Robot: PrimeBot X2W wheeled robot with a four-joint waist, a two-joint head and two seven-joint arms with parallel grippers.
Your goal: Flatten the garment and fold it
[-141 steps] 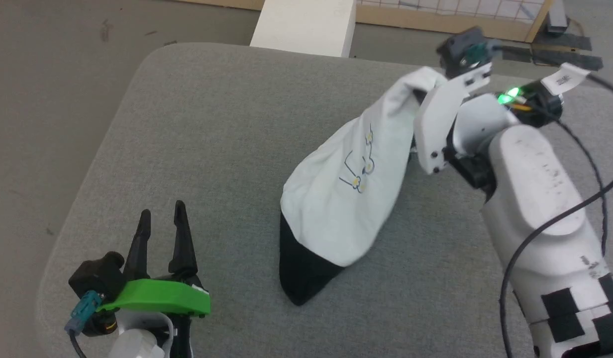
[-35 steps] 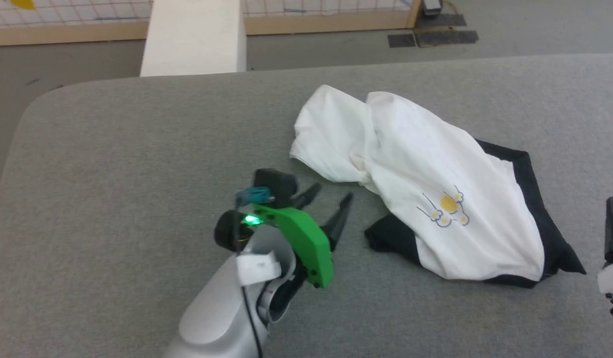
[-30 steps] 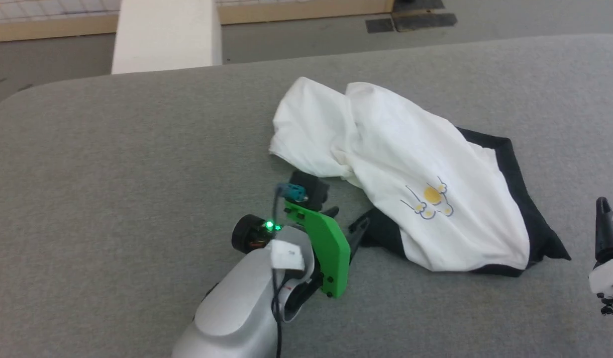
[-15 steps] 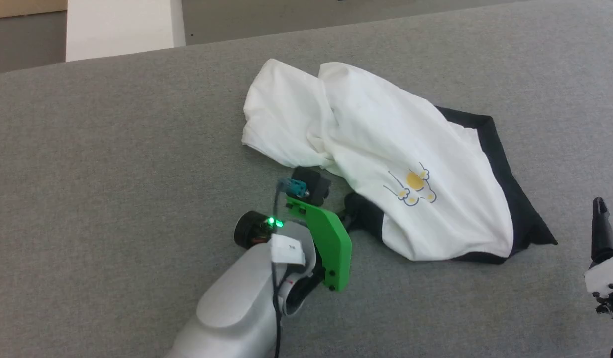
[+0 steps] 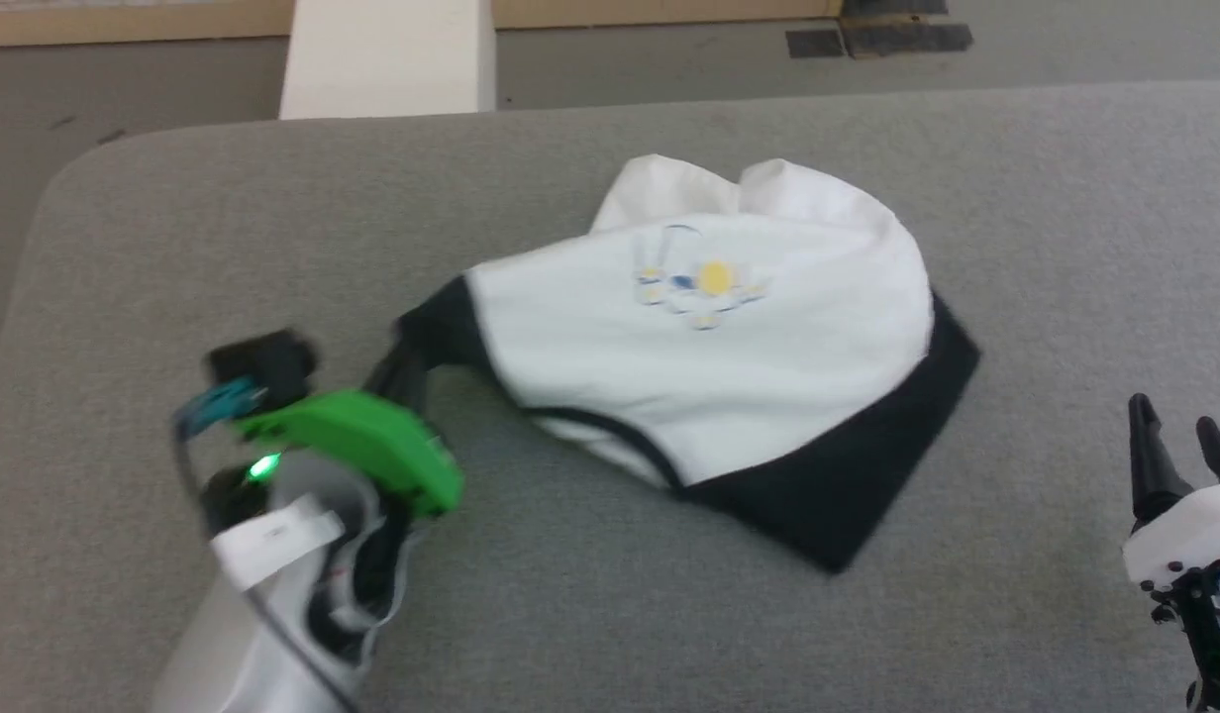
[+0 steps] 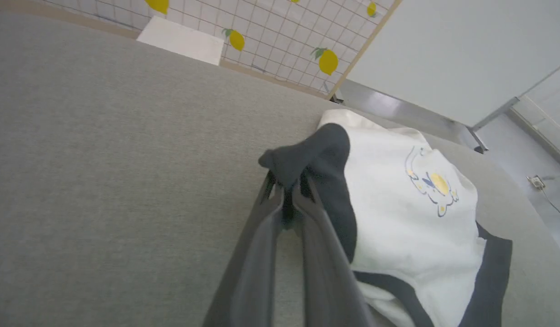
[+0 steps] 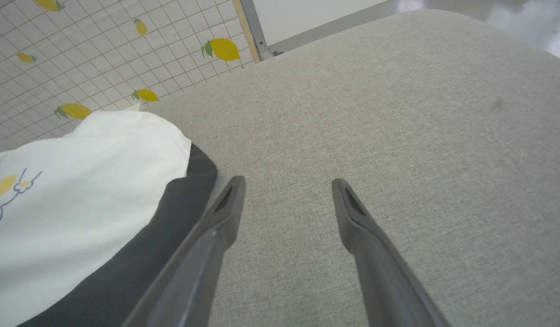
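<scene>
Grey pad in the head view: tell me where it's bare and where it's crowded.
Bare: the pad's far-left corner between the garment and white box; the near strip between left gripper and right gripper. Crowded: the black sleeve held in the left fingers.

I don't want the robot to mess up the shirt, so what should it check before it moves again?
1. Left fingers shut on a black sleeve of the soft white T-shirt: ok.
2. Right fingers open, holding nothing: ok.
3. T-shirt lying flat: not ok, bunched.
4. T-shirt wholly on the grey padded table: ok.
5. Only one cloth layer pinched: cannot tell.
</scene>
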